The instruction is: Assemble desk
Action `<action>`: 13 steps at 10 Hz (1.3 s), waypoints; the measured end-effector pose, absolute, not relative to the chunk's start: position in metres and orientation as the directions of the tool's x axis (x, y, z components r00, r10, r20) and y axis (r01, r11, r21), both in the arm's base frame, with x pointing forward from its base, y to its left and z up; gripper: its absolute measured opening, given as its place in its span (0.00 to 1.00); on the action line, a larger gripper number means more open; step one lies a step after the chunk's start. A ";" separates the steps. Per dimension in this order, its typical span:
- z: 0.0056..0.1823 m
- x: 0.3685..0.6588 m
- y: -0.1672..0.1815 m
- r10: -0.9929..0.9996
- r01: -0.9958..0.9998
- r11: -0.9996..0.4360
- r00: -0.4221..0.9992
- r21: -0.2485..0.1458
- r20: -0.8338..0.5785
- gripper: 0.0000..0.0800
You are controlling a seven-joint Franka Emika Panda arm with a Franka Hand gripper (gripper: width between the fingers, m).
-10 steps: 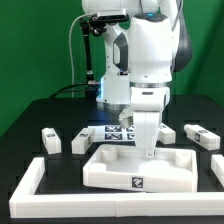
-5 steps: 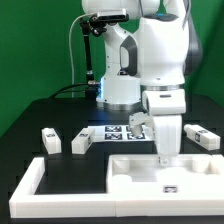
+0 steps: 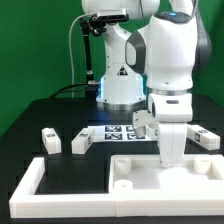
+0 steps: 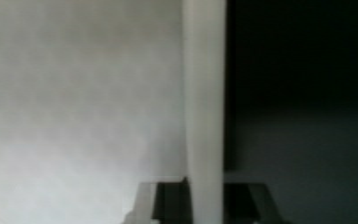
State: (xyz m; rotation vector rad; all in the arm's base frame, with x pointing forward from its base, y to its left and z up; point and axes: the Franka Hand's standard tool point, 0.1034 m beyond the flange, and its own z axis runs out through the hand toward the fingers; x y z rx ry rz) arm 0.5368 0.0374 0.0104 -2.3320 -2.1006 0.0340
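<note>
The white rimmed tabletop [image 3: 140,172] lies flat at the front of the black table, toward the exterior view's right, running past the frame edge. My gripper [image 3: 172,160] points straight down over its back rim. In the wrist view the rim [image 4: 202,90] runs as a white strip between my dark fingers [image 4: 167,205], with the panel floor on one side and black table on the other. The gripper [image 4: 206,205] is shut on that rim. Two white legs [image 3: 50,139] [image 3: 79,143] lie at the exterior view's left, one [image 3: 203,137] at its right, and another [image 3: 143,120] behind my arm.
The long white border rail [image 3: 28,180] frames the exterior view's left and front of the work area. The marker board [image 3: 112,133] lies flat behind the tabletop, in front of the robot base [image 3: 118,90]. A green wall stands behind.
My gripper has moved toward the exterior view's right, and the tabletop has slid with it, from the middle of the front area to the right edge.
</note>
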 end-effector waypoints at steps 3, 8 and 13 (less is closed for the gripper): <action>0.010 0.537 0.037 0.994 0.994 -0.106 0.106 -0.018 -0.014 0.47; 0.010 0.536 0.037 0.994 0.994 -0.106 0.106 -0.018 -0.014 0.80; 0.030 0.540 0.048 0.984 0.984 -0.179 0.179 -0.005 -0.025 0.81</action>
